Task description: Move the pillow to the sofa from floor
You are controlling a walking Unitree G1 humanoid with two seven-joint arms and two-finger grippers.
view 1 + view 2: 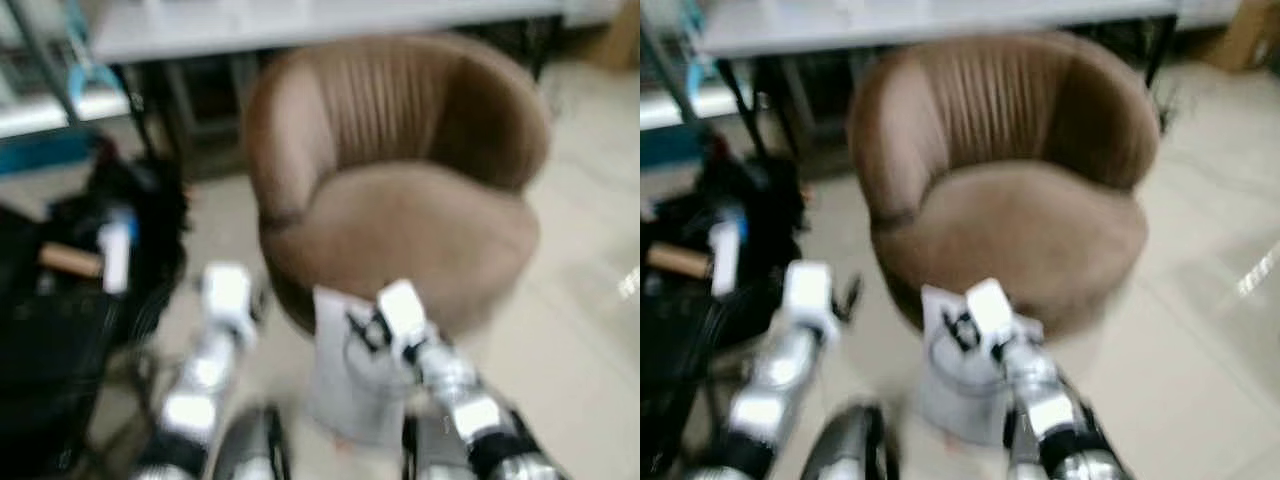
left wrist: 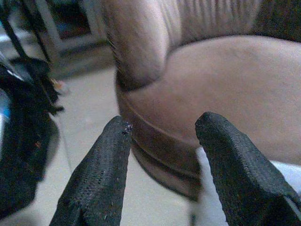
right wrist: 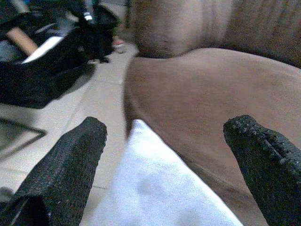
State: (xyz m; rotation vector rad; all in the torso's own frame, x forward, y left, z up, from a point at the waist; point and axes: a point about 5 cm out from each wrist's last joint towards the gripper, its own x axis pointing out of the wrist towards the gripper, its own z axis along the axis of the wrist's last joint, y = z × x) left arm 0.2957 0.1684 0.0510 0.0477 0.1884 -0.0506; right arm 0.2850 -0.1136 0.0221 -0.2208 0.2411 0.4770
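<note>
Head views, both blurred. A brown round armchair [image 1: 400, 190] occupies the centre and upper half of the frame; its ribbed back curves around a smooth seat. The white pillow [image 1: 345, 385] stands at lower centre, leaning against the front of the chair base, its lower edge on the pale tiled floor [image 1: 585, 360]; its outline is soft and its upper corner is partly covered by the right arm. The right gripper [image 3: 174, 160] sits at the pillow's top, right of centre in the lower frame. In the right wrist view its two black fingers [image 3: 70, 160] are spread wide, one on each side of the pillow's white corner, with the chair seat beyond; contact with the fabric cannot be made out. The left gripper [image 2: 162, 160] is at lower left of centre in the head views, beside the pillow. In the left wrist view its fingers are parted, with the chair's front edge between them and a white strip of pillow at the lower right edge, cut off. Black bags [image 1: 90, 270] fill the left side; their contents are too blurred to identify. A pale tabletop [image 1: 300, 20] crosses the top edge.
</note>
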